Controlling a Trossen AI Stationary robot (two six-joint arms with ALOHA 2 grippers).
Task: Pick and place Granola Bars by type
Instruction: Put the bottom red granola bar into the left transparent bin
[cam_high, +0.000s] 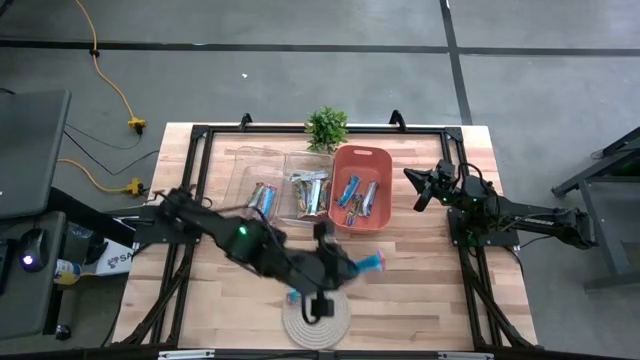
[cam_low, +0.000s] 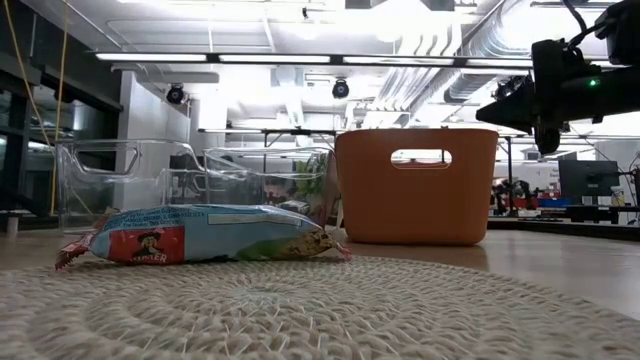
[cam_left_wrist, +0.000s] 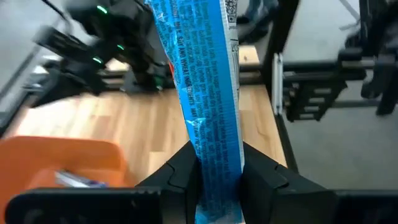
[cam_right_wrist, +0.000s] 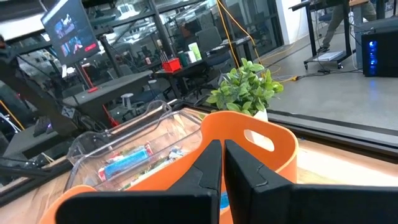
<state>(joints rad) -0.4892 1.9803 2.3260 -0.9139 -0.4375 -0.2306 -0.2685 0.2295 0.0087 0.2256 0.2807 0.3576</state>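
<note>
**Most bars binned — one in the claw, one on the mat**

The table (cam_high: 420, 290) carries three bins in a row: two clear bins (cam_high: 262, 170) and an orange bin (cam_high: 360, 155), with a plant (cam_high: 326, 127) behind them. All three already hold bars (cam_high: 312, 193), so the sorting looks well advanced, though whether each bin holds a single type cannot be read from above.

The left gripper (cam_left_wrist: 217, 180) is over the bare wood between the orange bin and the round mat (cam_high: 316, 322), clenched on a blue bar (cam_left_wrist: 208, 93) that stands up between its fingers. That bar has yet to reach a bin. One more bar, pale blue (cam_low: 205, 236), lies on the mat near its edge — it is left to do.

The right gripper (cam_right_wrist: 222, 171) waits beside the orange bin, fingers pressed together, holding nothing.

The left arm covers part of the mat from above, so further bars there could be hidden. The bins' contents are too small to count.
</note>
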